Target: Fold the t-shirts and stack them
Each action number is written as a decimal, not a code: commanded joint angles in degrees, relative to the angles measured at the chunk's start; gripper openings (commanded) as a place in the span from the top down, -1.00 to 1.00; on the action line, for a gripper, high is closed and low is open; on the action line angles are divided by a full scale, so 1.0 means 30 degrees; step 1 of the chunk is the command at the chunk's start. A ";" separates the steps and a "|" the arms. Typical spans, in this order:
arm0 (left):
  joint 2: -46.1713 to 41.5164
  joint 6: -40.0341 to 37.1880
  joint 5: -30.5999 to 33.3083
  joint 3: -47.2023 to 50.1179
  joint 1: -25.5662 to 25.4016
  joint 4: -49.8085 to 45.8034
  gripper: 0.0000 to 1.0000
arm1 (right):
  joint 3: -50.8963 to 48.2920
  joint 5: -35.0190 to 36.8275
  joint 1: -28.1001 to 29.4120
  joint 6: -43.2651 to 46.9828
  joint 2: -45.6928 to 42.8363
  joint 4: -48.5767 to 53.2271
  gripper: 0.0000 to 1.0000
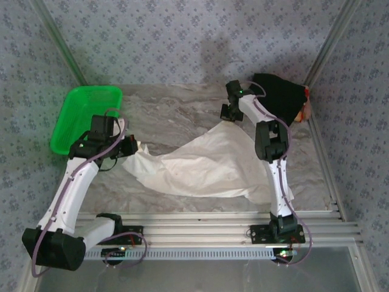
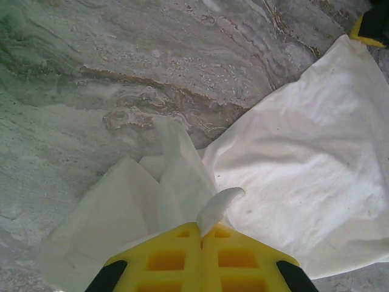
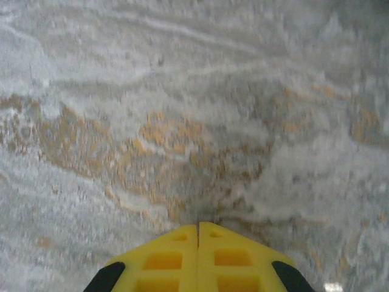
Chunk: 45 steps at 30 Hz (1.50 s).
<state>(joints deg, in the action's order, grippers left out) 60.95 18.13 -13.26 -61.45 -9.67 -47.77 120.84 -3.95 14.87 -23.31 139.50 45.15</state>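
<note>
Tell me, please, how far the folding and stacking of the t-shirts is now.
Nothing is folded yet. In hand: the left claw pinches an edge of the off-white shirt, which lies rumpled. The right claw is shut on a corner of the same shirt, just above the table. Left: both folds, the heaped black shirt included, then stacking.

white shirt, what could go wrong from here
1. The left end effector pinches only a thin fold of the white shirt; a pull might slip it free.
2. The right end effector is shut on a corner of the shirt, but a one-sided pull could bunch the shirt.
</note>
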 commanded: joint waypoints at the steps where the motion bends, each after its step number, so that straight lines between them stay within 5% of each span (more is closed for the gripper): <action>1: -0.0334 0.0056 -0.0022 -0.1451 0.0248 -0.0295 1.00 | -0.0685 -0.1031 -0.0182 -0.0737 -0.3126 -0.1737 1.00; 11: 0.1301 0.0051 0.0123 -0.7983 0.1151 0.0685 1.00 | -0.2691 -0.3555 -0.2221 -0.2882 -1.0880 -0.4523 1.00; 27: 0.5227 -0.2300 0.1877 -2.4156 0.1588 0.0231 1.00 | -0.0079 -1.0328 -0.9346 -0.7360 -1.9346 -0.5345 1.00; 34: 0.4781 -0.2314 0.0203 -2.6695 0.1609 0.1399 1.00 | -0.1106 -1.4633 -1.3531 -1.0007 -2.2130 -0.6147 1.00; 45: 0.4324 -0.2692 -0.0627 -2.9437 0.1595 0.1673 1.00 | -0.1968 -1.5626 -1.3458 -1.2053 -2.4401 -0.6671 1.00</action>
<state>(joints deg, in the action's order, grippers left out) 75.13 11.77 -15.07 -148.53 -5.26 -45.63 114.04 -48.97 -25.52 -57.74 66.87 25.52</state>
